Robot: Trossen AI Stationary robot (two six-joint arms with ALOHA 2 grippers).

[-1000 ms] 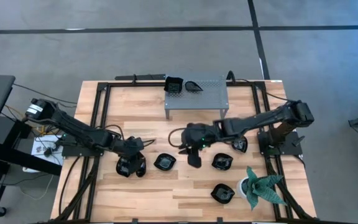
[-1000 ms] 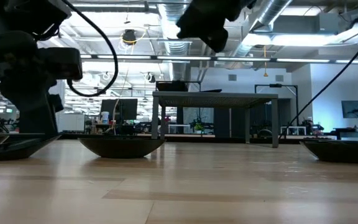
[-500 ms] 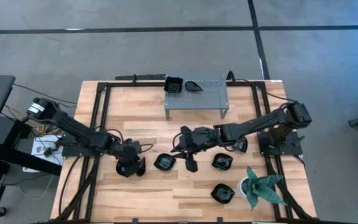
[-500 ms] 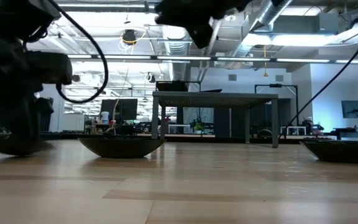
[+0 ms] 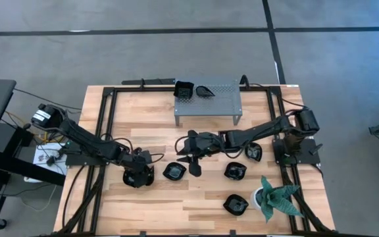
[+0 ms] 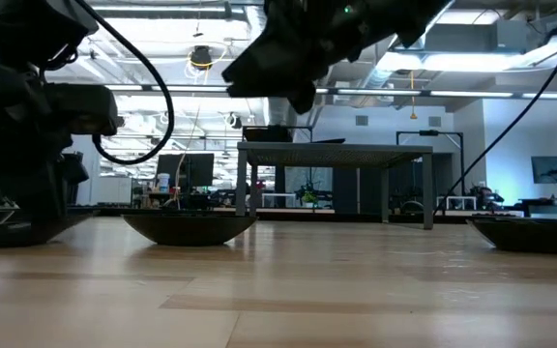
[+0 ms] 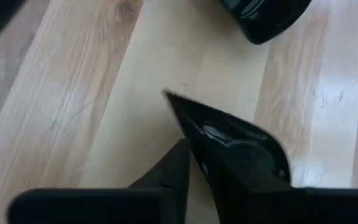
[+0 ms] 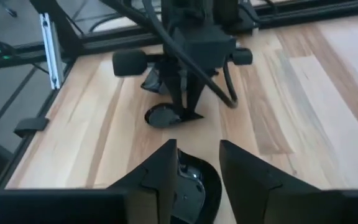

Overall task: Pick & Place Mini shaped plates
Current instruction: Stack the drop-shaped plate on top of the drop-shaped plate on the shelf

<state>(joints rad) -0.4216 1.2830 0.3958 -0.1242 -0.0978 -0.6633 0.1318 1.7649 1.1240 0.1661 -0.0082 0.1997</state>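
in the high view, eight small glossy black plates can be counted. two sit on the grey perforated metal shelf [image 5: 207,96]: a square plate [image 5: 183,90] and a leaf-shaped plate [image 5: 206,91]. six are lower on the wooden table [image 5: 160,118], some partly hidden under the arms, so their shapes are hard to tell. there is one shelf, one green spiky plant [image 5: 276,197], and two dark robot arms.
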